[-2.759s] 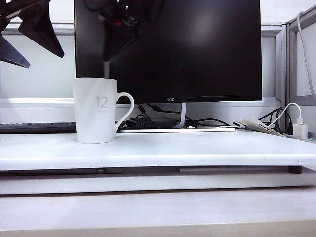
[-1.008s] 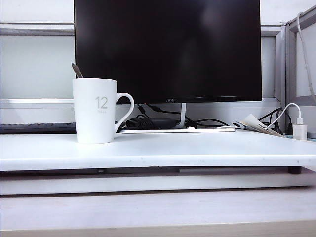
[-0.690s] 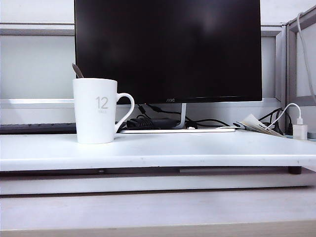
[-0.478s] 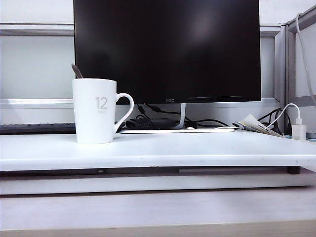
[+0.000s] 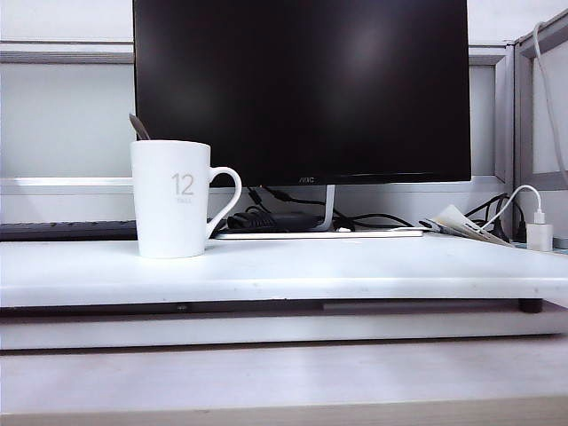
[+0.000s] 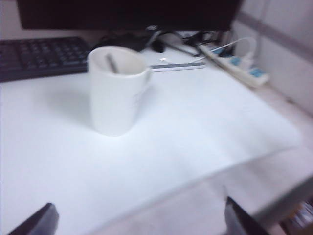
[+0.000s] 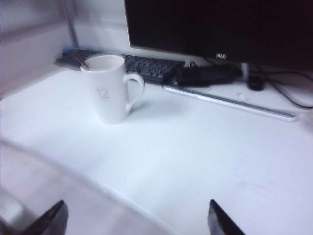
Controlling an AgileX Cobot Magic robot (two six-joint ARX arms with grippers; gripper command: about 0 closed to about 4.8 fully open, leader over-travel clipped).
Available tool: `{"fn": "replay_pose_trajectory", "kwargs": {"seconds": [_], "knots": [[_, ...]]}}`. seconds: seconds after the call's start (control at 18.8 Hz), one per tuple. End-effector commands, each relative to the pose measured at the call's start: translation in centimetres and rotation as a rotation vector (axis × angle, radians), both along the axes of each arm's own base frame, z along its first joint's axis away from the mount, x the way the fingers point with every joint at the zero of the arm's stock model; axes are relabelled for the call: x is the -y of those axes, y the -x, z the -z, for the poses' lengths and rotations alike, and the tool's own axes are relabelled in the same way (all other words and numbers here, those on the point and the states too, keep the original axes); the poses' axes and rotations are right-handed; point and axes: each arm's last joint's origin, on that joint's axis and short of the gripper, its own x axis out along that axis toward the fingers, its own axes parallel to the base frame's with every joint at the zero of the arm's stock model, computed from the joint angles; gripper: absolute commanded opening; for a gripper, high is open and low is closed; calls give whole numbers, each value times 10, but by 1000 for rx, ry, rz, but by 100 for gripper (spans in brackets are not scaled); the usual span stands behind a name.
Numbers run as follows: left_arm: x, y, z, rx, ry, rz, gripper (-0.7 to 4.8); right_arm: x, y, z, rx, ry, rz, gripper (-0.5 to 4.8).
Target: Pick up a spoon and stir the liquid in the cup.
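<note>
Both arms have left the exterior view since the earliest frame. Tall white ceramic mug (image 5: 171,199) stands upright on the white tabletop (image 5: 355,271), slim grey metal spoon (image 5: 139,127) leaning inside. Left claw (image 6: 137,220) and right claw (image 7: 134,218) hang wide apart, empty, well back from the mug.

We count one cup (image 5: 171,199), one spoon (image 5: 138,126), one monitor (image 5: 302,89), one keyboard (image 6: 41,56), one power strip (image 6: 242,70), two grippers: left gripper (image 6: 139,223), right gripper (image 7: 137,218).
</note>
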Motion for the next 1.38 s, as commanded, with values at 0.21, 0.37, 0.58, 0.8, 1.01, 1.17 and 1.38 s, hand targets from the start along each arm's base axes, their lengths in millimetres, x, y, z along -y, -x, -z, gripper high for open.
{"fn": "replay_pose_trajectory", "kwargs": {"seconds": [0.21, 0.37, 0.58, 0.8, 1.01, 1.17, 1.38], "knots": [[3, -34, 45, 62, 166, -174, 479, -15, -27, 54, 60, -116, 95, 368], [4, -40, 75, -11, 149, -187, 479, -16, -29, 75, 8, -77, 104, 368], [5, -43, 99, -87, 160, -205, 479, -17, -31, 95, -42, -40, 107, 318], [5, -43, 100, -71, 130, -210, -7, -15, -32, 97, -41, -30, 176, -1], [4, -43, 102, -94, 125, -220, 13, -14, -31, 106, -117, 33, 195, 2], [4, -43, 103, -100, 121, -221, 26, -13, -30, 111, -155, 64, 196, 89], [4, -43, 103, -100, 121, -221, 26, -13, -30, 111, -153, 63, 196, 89]]}}
